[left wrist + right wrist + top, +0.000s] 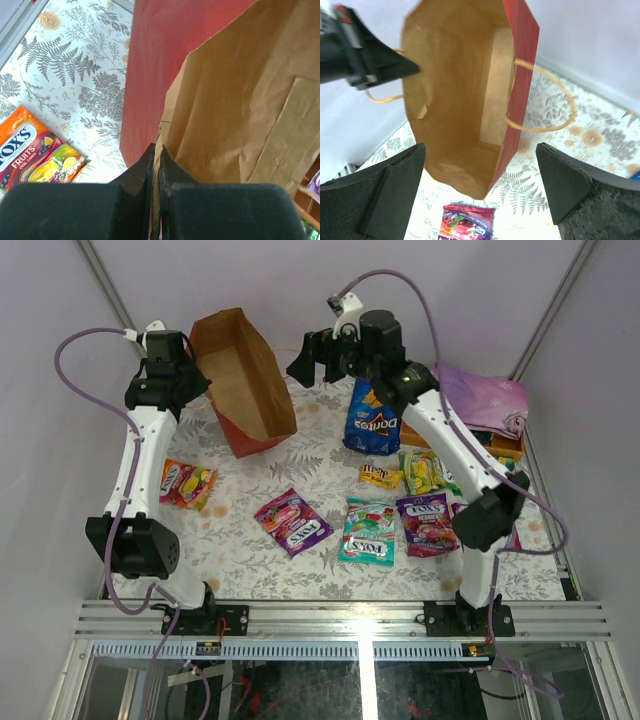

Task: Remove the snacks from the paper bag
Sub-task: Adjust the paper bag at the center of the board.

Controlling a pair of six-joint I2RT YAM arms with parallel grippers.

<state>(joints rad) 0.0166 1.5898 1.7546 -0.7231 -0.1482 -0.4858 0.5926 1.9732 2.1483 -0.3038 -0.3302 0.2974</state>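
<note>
paper bag point(245, 380): red, tilted, mouth open | snacks point(368, 530): scattered flat beside it

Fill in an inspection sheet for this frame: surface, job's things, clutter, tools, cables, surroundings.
Surface: floral table cloth, lying flat.
Job's things: paper bag tilted, mouth open, no packet visible inside. Doritos bag, small yellow pack, green pack, orange Fox's pack, pink Fox's pack, teal Fox's pack and purple Fox's pack are out on the cloth.
Clutter: purple cloth on orange tray, far right.
Tools: left tool shut on the bag's rim; right tool open, holding nothing.
Cables: purple cables loop off both arms.
Surroundings: white walls; metal frame at the near edge.
</note>
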